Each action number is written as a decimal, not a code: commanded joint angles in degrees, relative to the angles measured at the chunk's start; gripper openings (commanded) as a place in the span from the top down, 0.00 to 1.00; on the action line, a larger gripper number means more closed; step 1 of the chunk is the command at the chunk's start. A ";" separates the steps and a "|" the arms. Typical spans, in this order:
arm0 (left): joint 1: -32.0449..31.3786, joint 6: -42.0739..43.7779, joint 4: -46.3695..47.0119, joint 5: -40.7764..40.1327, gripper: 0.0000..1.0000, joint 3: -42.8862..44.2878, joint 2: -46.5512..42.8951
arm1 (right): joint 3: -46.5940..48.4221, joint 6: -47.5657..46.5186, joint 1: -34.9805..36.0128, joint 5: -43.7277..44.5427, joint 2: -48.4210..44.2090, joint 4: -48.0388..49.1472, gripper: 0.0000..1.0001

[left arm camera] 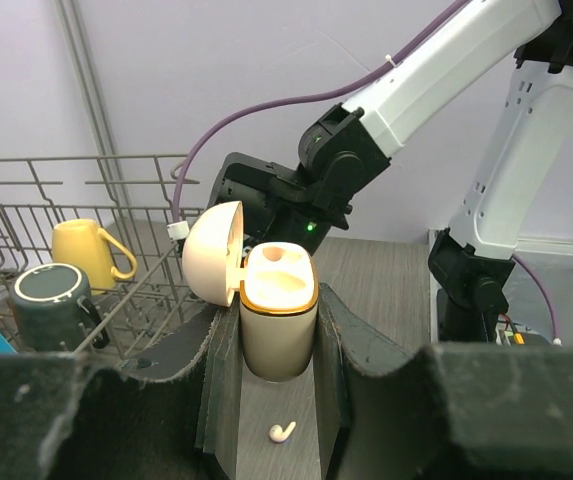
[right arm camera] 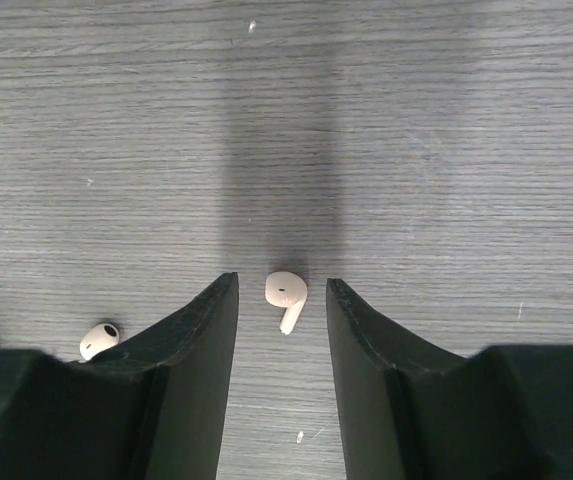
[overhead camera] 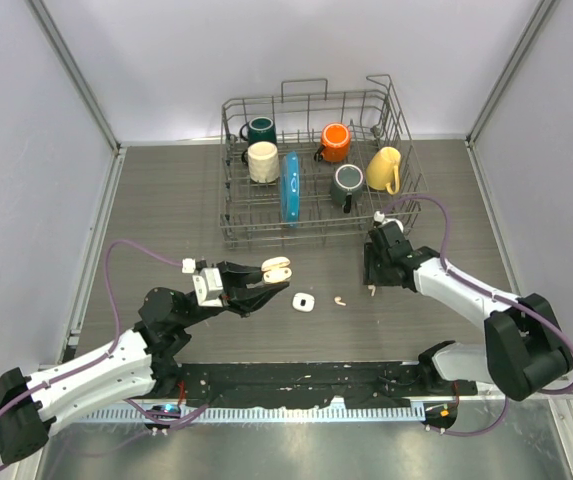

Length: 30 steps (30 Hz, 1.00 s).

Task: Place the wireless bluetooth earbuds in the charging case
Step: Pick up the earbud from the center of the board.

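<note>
My left gripper (overhead camera: 271,275) is shut on the cream charging case (overhead camera: 277,266), held upright above the table with its lid open (left arm camera: 212,252). The case body (left arm camera: 278,350) sits between the dark fingers, and something pale shows in its top well. My right gripper (right arm camera: 281,281) is low over the table with its jaws apart on either side of one white earbud (right arm camera: 286,292), touching neither side. A second earbud (right arm camera: 98,340) lies to its left and shows in the top view too (overhead camera: 339,299). Below the held case an earbud (left arm camera: 282,431) lies on the table.
A wire dish rack (overhead camera: 316,228) stands at the back with several mugs and a blue plate (overhead camera: 290,185). A small white piece (overhead camera: 303,302) lies between the two grippers. The right arm (left arm camera: 436,70) reaches across in front of the left wrist camera.
</note>
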 commanded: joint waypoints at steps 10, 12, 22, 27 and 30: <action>-0.13 0.86 1.59 -1.31 1.00 0.08 -1.45 | -1.09 0.53 0.15 -1.92 1.41 1.49 0.55; -0.13 0.86 1.59 -1.40 1.00 0.08 -1.72 | -1.08 0.70 0.15 -1.04 1.32 1.49 0.55; -0.13 0.94 0.27 -1.58 1.00 0.35 -3.03 | -0.29 0.61 0.15 -1.39 4.48 1.40 0.56; -0.13 0.94 0.36 -1.75 1.00 0.26 -2.86 | -0.47 0.53 0.15 -1.22 4.66 1.75 0.57; -0.14 0.94 0.45 -1.66 1.00 0.35 -2.86 | -0.47 0.53 0.15 -0.43 4.83 1.93 0.57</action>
